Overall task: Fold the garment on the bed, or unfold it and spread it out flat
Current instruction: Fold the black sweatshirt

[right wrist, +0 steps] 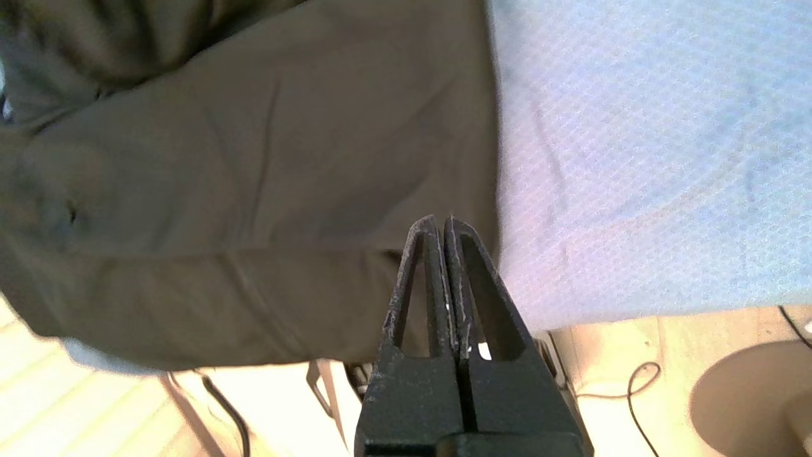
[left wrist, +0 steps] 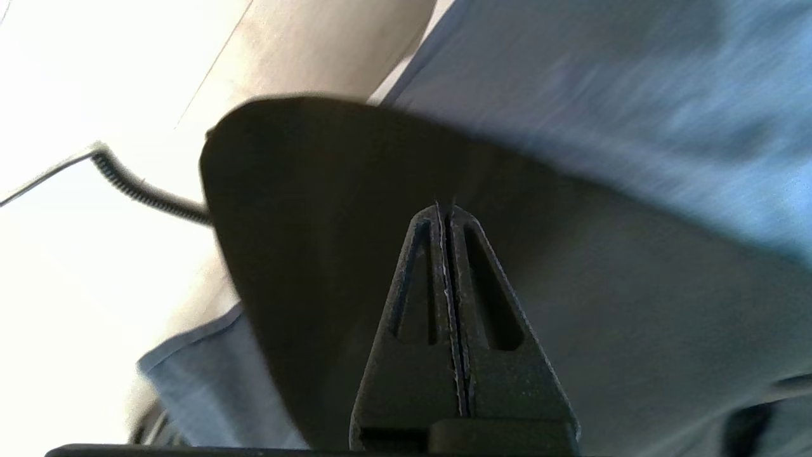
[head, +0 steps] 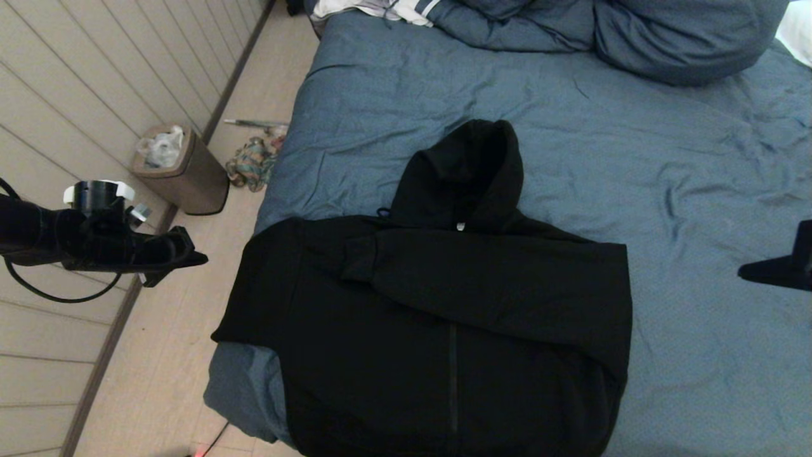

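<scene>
Left fingers (left wrist: 447,266): two black tapered fingers pressed flat together, nothing between them; in the left wrist view they point at the black fabric without touching it.
Left gripper (head: 190,257): held in the air out past the bed's left edge, over the pale floor, apart from the garment; its tip points toward the bed; a black cable loops beneath the arm.
Right fingers (right wrist: 441,254): also pressed together and holding nothing; in the right wrist view they sit above the garment's right border, where black cloth meets blue cover.
Right gripper (head: 755,271): only a dark tip shows at the right edge of the head view, above bare duvet, well apart from the garment.
Garment (head: 444,317): black zip-front hooded sweatshirt lying front up near the bed's near left corner; hood (head: 472,171) laid flat, pointing toward the pillows; one sleeve folded across the chest; zip running down the middle; a small white label at the neck; its left side reaches the bed's left edge.
Bed (head: 634,139): wide, covered in wrinkled slate-blue duvet; blue pillows (head: 666,38) bunched at the far end; a white striped cloth (head: 380,9) at the far left corner.
Floor beside bed: a small brown bin (head: 184,171) holding clear plastic against the panelled wall; a multicoloured rag (head: 252,164) just beside the bed's edge.
</scene>
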`<state>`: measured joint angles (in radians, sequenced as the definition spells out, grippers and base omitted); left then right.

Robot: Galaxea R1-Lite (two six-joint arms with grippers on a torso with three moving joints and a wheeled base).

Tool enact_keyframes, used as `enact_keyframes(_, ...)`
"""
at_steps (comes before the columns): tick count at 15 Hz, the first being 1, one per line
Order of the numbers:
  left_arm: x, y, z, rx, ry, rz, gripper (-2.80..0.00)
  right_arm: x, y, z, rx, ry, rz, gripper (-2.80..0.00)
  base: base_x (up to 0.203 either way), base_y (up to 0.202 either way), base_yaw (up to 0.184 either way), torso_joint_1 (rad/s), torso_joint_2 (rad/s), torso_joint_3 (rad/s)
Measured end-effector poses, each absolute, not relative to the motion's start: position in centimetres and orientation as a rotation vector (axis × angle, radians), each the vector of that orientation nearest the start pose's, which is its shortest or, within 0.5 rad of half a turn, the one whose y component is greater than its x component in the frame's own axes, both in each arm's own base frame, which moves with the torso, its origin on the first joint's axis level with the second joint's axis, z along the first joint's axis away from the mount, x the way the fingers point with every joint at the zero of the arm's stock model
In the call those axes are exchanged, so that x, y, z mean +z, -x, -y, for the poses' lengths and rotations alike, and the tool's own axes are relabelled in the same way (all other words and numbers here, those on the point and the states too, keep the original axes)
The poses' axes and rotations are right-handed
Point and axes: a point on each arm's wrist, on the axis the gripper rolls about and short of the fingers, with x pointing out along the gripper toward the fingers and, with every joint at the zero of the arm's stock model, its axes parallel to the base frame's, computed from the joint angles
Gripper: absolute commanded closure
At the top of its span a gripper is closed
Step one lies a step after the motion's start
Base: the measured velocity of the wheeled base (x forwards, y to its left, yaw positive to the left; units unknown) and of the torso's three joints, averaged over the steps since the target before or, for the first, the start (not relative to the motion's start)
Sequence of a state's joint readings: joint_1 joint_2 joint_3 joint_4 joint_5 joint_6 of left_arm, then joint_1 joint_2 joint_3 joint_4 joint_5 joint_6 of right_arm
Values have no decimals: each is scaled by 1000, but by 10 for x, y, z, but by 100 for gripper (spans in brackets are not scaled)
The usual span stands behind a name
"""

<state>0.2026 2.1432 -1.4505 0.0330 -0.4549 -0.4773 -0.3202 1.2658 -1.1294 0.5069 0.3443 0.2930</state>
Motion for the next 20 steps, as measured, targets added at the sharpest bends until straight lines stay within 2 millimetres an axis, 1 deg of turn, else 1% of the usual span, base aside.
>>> enact_keyframes(1, 136, -416, -72, -78, 692, -728, 0, 279, -166, 46, -67, -492, -620, 0, 0, 0, 0, 0, 0, 0)
enact_keyframes(4, 147, -424, -57, -124, 663, -704, 0, 293, -163, 40, -76, -476, -663, 0, 0, 0, 0, 0, 0, 0)
enact_keyframes(7, 149, -427, -23, -193, 632, -724, 0, 302, -170, 32, -131, -413, -673, 0, 0, 0, 0, 0, 0, 0)
enact_keyframes(8, 151, -428, -17, -208, 620, -720, 0, 305, -173, 31, -146, -396, -667, 0, 0, 0, 0, 0, 0, 0)
enact_keyframes(10, 160, -432, -13, -229, 607, -692, 0, 315, -178, 26, -128, -380, -653, 0, 0, 0, 0, 0, 0, 0)
enact_keyframes(12, 163, -432, -10, -244, 593, -689, 0, 326, -179, 18, -90, -369, -657, 0, 0, 0, 0, 0, 0, 0)
enact_keyframes(16, 174, -423, -9, -267, 593, -682, 0, 333, -186, -5, -20, -313, -672, 0, 0, 0, 0, 0, 0, 0)
enact_keyframes(17, 176, -418, -9, -268, 594, -682, -280, 333, -189, -12, 1, -295, -678, 0, 0, 0, 0, 0, 0, 0)
enact_keyframes(19, 183, -411, -9, -277, 594, -674, -280, 334, -194, -22, 18, -266, -682, 0, 0, 0, 0, 0, 0, 0)
enact_keyframes(20, 186, -408, -13, -286, 600, -668, -280, 333, -195, -24, 10, -260, -686, 0, 0, 0, 0, 0, 0, 0)
